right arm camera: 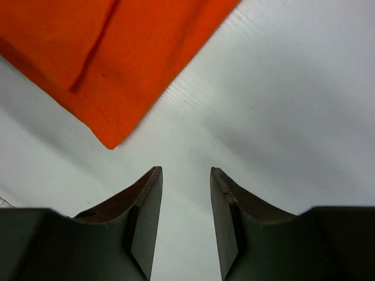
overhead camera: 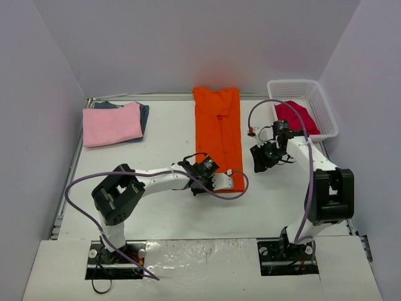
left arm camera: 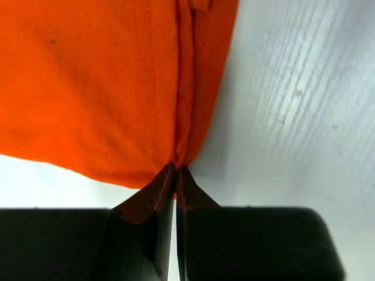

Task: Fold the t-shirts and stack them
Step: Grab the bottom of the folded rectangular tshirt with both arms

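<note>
tabletop (overhead camera: 156,147): left gripper (left arm camera: 176,169) pinches orange t-shirt (left arm camera: 88,88)

Orange t-shirt (overhead camera: 218,135) lies folded lengthwise centrally, pink t-shirt (overhead camera: 111,124) atop blue-grey t-shirt (overhead camera: 145,116), crimson t-shirt (overhead camera: 296,116) crumpled.

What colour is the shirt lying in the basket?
Crimson red; that shirt shows best in the top external view.
</note>
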Motion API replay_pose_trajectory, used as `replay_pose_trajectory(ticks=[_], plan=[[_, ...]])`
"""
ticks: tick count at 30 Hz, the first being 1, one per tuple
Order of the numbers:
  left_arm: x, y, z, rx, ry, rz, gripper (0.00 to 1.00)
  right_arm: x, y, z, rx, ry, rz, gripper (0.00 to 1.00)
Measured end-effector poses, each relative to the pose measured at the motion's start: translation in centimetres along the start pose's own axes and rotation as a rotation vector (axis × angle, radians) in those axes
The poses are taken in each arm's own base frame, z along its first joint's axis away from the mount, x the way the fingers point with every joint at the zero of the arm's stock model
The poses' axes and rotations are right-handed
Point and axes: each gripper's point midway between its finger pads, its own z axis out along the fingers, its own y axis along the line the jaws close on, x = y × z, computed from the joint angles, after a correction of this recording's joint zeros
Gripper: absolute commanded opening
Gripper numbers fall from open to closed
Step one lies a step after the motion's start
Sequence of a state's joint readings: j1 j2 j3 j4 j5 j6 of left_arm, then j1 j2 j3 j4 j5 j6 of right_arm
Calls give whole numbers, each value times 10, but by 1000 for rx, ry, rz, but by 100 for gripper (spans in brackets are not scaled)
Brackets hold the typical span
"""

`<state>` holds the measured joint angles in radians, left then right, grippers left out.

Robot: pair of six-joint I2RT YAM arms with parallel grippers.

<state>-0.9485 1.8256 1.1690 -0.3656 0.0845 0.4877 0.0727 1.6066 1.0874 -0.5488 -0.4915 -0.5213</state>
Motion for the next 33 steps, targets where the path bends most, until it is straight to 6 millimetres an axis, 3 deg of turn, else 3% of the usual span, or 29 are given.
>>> replay_pose_trajectory(ticks=[7,14,18,24,29,33], plan=[[9,-18,-11,186,-17,-62,2,-24,17,-32,-26,-180,-177,38],[6,-31,-24,348,-56,-130,2,-3,47,-49,-24,-317,-460,52],[9,-30,-29,406,-78,-179,2,3,56,-55,-9,-355,-590,54],[7,-23,-39,463,-110,-242,2,8,70,-43,-75,-360,-666,52],[-1,-19,-40,491,-125,-258,2,13,98,-21,-182,-308,-761,50],[4,-21,-39,513,-108,-277,2,23,116,-5,-245,-247,-807,47]])
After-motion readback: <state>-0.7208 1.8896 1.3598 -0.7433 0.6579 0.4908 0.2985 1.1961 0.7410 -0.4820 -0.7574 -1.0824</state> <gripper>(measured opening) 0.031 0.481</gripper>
